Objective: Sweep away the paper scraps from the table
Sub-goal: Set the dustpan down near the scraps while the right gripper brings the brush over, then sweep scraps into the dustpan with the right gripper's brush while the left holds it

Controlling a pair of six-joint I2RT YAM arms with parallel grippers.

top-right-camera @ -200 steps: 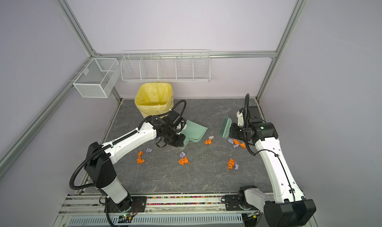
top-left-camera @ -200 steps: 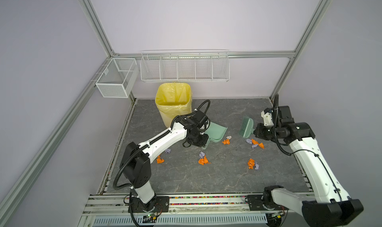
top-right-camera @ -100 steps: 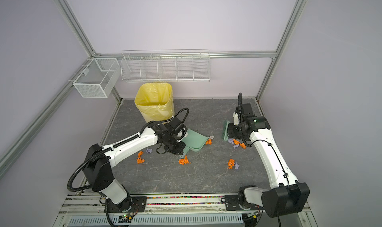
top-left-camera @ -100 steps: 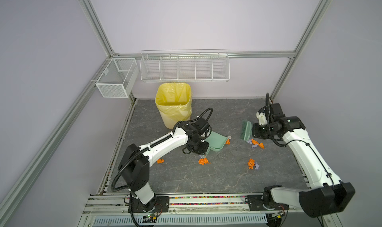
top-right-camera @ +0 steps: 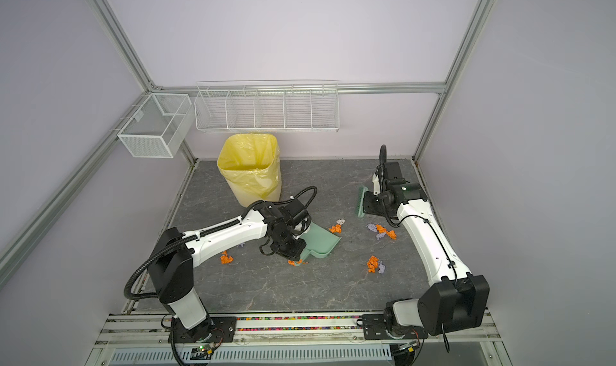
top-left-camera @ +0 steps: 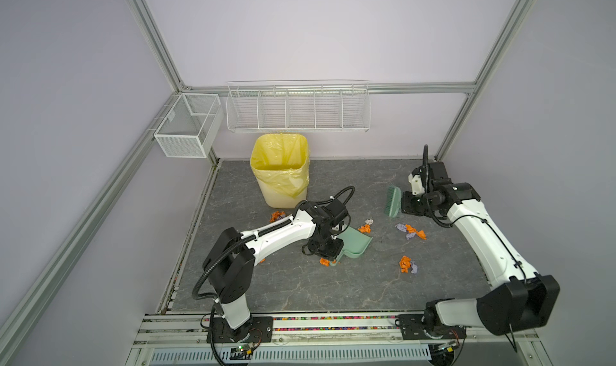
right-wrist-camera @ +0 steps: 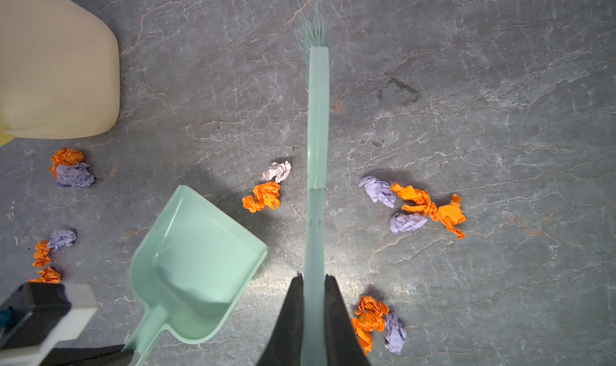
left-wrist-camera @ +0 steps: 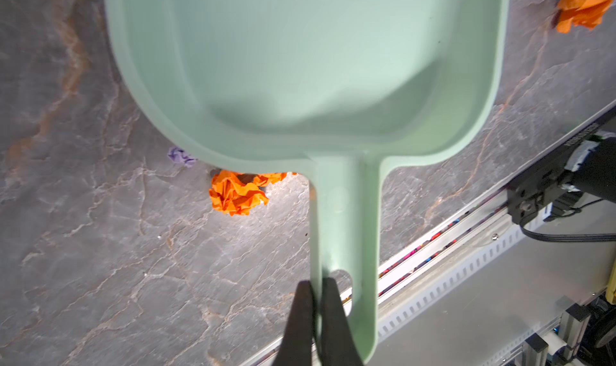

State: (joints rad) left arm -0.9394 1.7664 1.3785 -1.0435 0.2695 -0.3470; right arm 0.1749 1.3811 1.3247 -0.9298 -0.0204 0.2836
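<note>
Left gripper (left-wrist-camera: 316,285) pinched the dustpan (left-wrist-camera: 300,64), right gripper (right-wrist-camera: 313,278) clamped the brush (right-wrist-camera: 318,114); a hard stroke looked likely to fling centre-frame paper scraps (right-wrist-camera: 263,197) wide.

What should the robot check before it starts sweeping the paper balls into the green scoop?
1. Left gripper shut on the dustpan handle: ok.
2. Right gripper shut on the brush: ok.
3. Dustpan empty: ok.
4. Dustpan lip flat on the table: cannot tell.
5. Orange scrap between brush and dustpan mouth: ok.
6. No scraps behind the dustpan: not ok, an orange wad lies by its handle.
</note>
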